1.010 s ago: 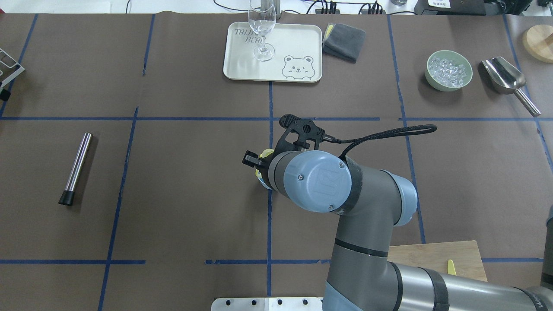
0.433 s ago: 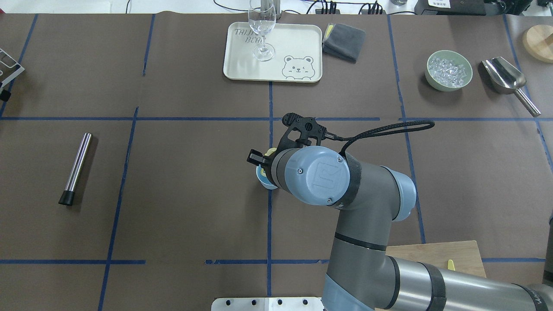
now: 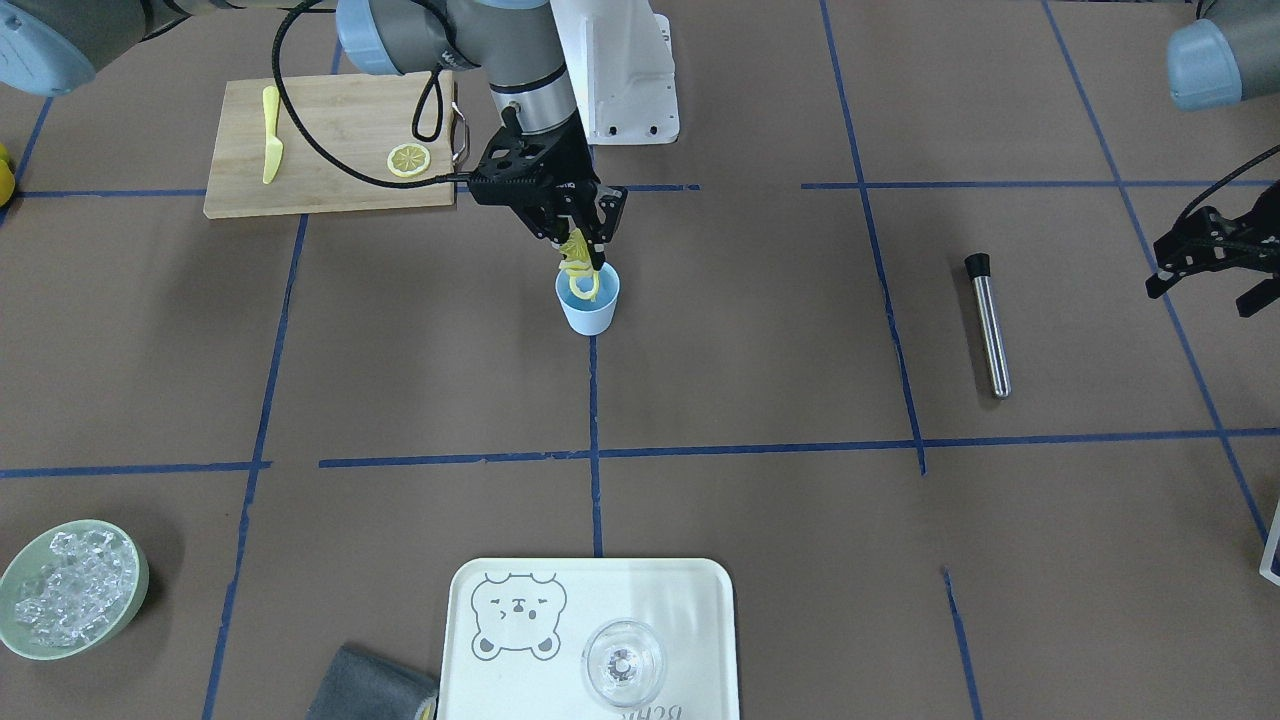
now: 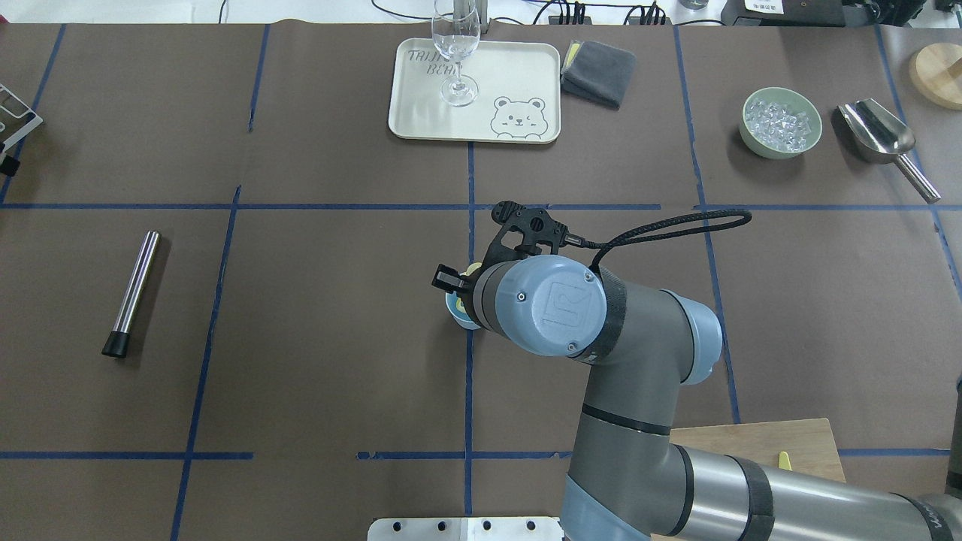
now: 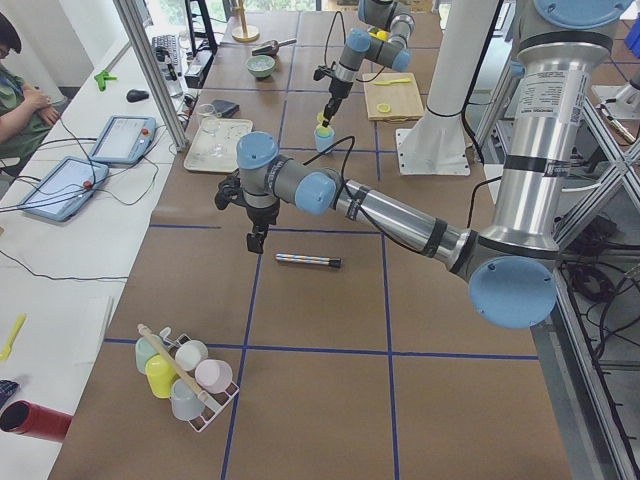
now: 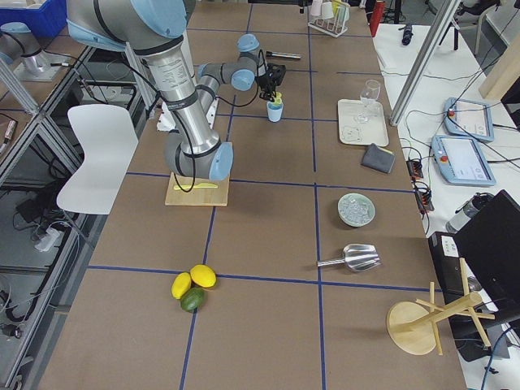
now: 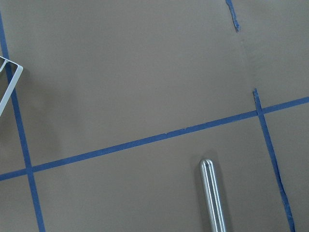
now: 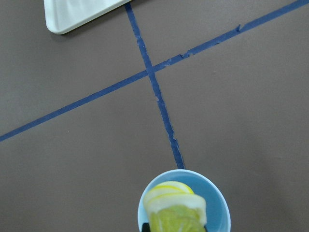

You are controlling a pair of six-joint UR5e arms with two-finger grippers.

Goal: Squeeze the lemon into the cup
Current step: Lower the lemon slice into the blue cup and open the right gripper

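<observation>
Now | right gripper (image 3: 578, 252) pinching folded lemon slice (image 3: 576, 268) at light-blue cup (image 3: 590, 310) mouth | slice: light, soft, likely slippery; best held across rind edges | cup: light, probably tips easily

Right arm (image 4: 639, 391) and left arm (image 5: 400, 215): grey tubes, pale-blue caps.
Each arm is a chain of grey and brushed-metal cylinders, its joints closed by round pale-blue caps. The cap (image 4: 552, 304) at the right wrist bears three small screws and a raised square logo. Black bands ring the links beside the joints. A braided black cable (image 4: 745, 218) loops out from the right wrist. The right end effector (image 3: 580, 250) is black, its frame pierced with round holes.
</observation>
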